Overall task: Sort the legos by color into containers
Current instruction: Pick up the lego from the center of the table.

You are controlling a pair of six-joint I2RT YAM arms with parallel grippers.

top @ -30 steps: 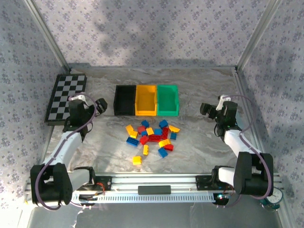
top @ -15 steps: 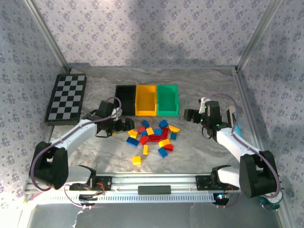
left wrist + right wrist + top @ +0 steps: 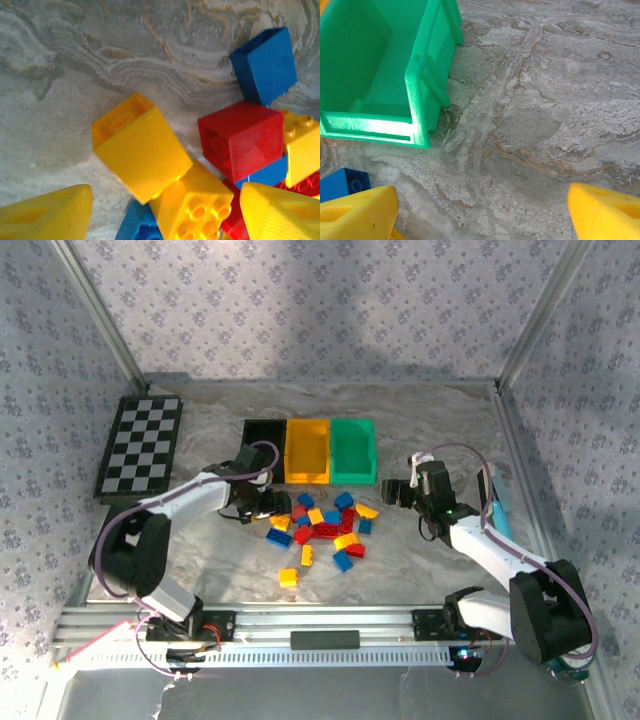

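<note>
Tabletop (image 3: 440, 430) of grey-beige marbled sheet, swirly veins, matte. Walls (image 3: 300, 310) on three sides, pale lilac with a small repeated floral print. Metal posts (image 3: 100, 315) at the back corners, slotted metal rail (image 3: 320, 625) along the near edge. Checkerboard (image 3: 140, 445) lies flat at far left, slightly skewed.

Three glossy plastic bins, rectangular and open-topped, touch in a row at centre back: black bin (image 3: 262, 450), yellow bin (image 3: 307, 450), green bin (image 3: 353, 450), left to right.

Legos (image 3: 320, 525) sit in a loose pile just in front of the bins: hard red, yellow and blue blocks with round studs, several tipped over. One yellow stray (image 3: 288, 578) lies apart on the near side.

Left gripper (image 3: 268, 504) is low at the pile's left edge. Its yellow wedge fingers (image 3: 45, 215) are spread and hold nothing. A smooth-faced yellow brick (image 3: 140, 145) and a studded one (image 3: 192, 205) lie between them, with a red brick (image 3: 240, 137) just beside.

Right gripper (image 3: 393, 490) is right of the pile, near the green bin's front corner. Its fingers (image 3: 605, 210) are wide apart over bare table, gripping nothing.
</note>
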